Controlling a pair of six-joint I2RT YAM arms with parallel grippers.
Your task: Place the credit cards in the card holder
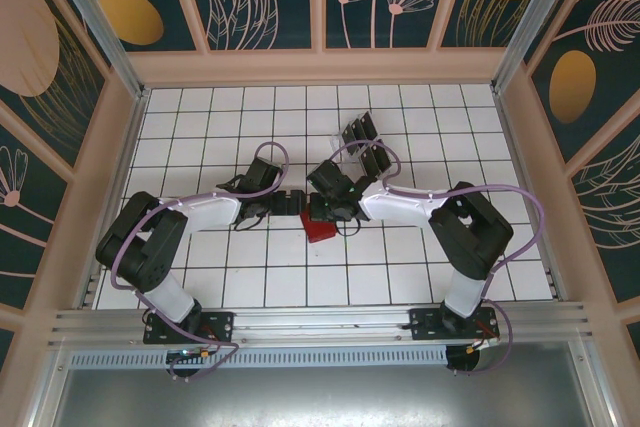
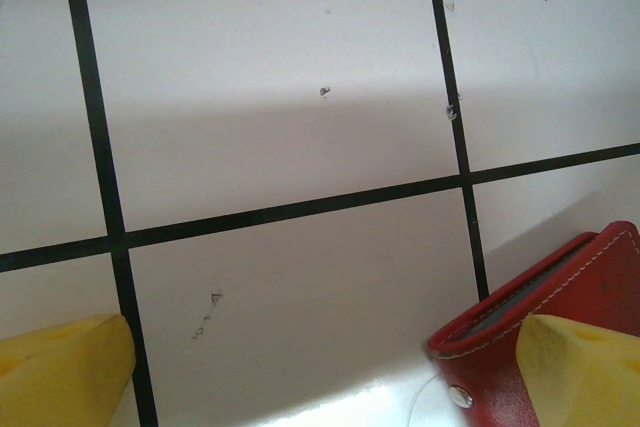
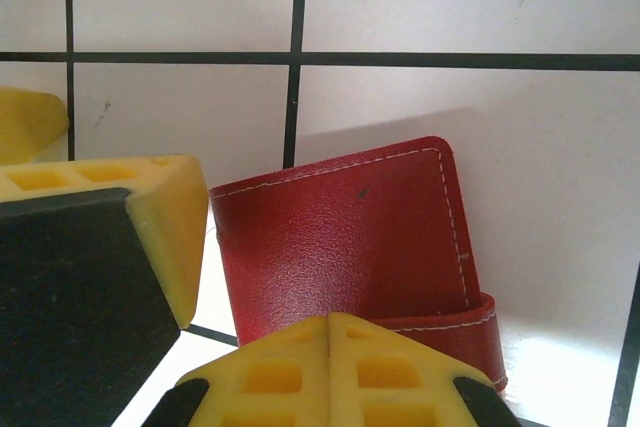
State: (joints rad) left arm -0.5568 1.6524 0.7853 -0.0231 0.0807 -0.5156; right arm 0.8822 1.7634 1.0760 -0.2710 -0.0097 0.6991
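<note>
The card holder (image 1: 319, 227) is a red wallet lying on the tiled table between both grippers. In the right wrist view the card holder (image 3: 350, 247) has its top flap raised a little above the lower half. My right gripper (image 3: 335, 367) is shut, its yellow pads pressed together at the wallet's near edge with nothing seen between them. My left gripper (image 2: 320, 382) is open wide, and its right fingertip (image 2: 585, 367) sits over the card holder (image 2: 520, 357). From above, the left gripper (image 1: 290, 203) and right gripper (image 1: 325, 209) meet at the wallet. Black credit cards (image 1: 360, 139) stand upright behind them.
A clear slotted rack (image 1: 350, 152) holds the cards just behind the right arm's wrist. A left finger (image 3: 165, 227) stands close beside the wallet in the right wrist view. Wooden walls (image 1: 130, 147) border the white tiled table (image 1: 220, 127).
</note>
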